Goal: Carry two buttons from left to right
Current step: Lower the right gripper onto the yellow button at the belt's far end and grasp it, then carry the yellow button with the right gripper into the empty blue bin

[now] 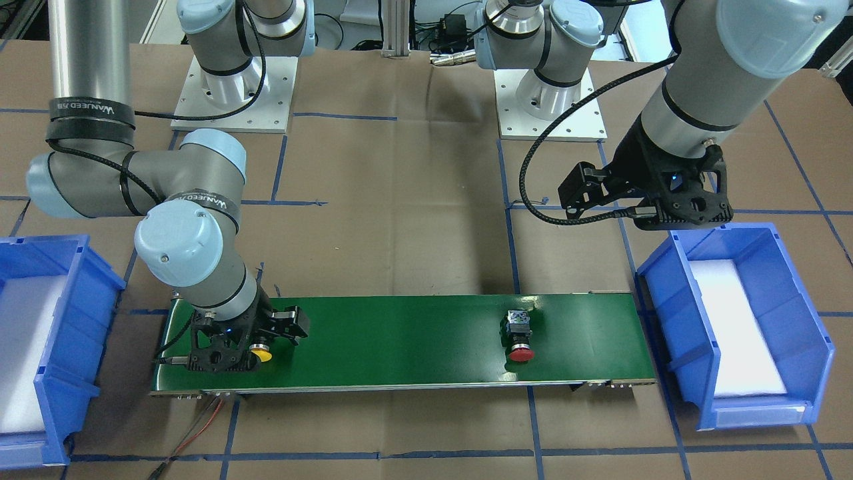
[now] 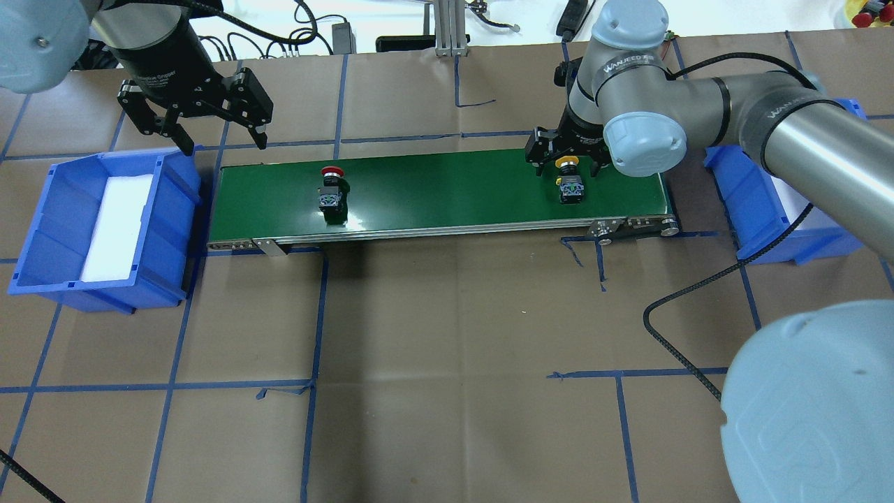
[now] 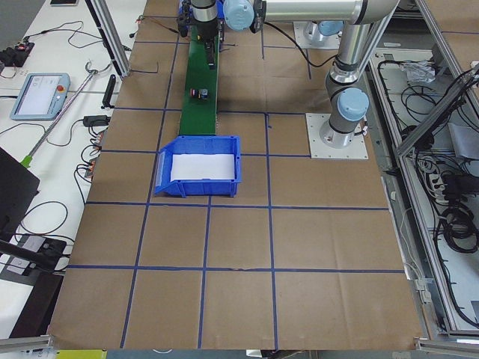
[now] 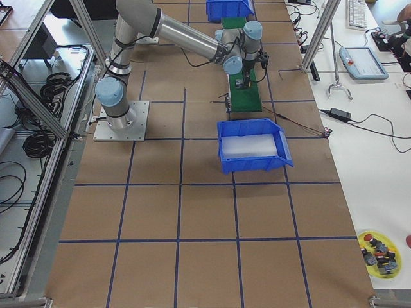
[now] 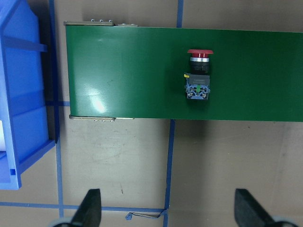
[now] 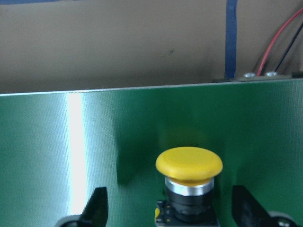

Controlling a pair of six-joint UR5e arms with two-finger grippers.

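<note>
Overhead exterior view: nearest lay the brown paper table, crossed by blue tape lines. Beyond it ran the green belt, with a blue bin at each end. The left bin was lined with white foam, and the right bin was partly hidden behind the right arm.

Both buttons lay on their sides on the belt, terminal ends toward the near edge and caps pointing away. The red button sat left of the belt's middle, alone and touched by nothing. The yellow button lay near the right end.

The right gripper was low over the belt, straddling the yellow cap. In the right wrist view its fingers stood spread, with a clear gap on each side of the cap.

The left gripper hung well above the table by the belt's left end, its claw wide apart and holding nothing. Cables lay past the table's far edge.
</note>
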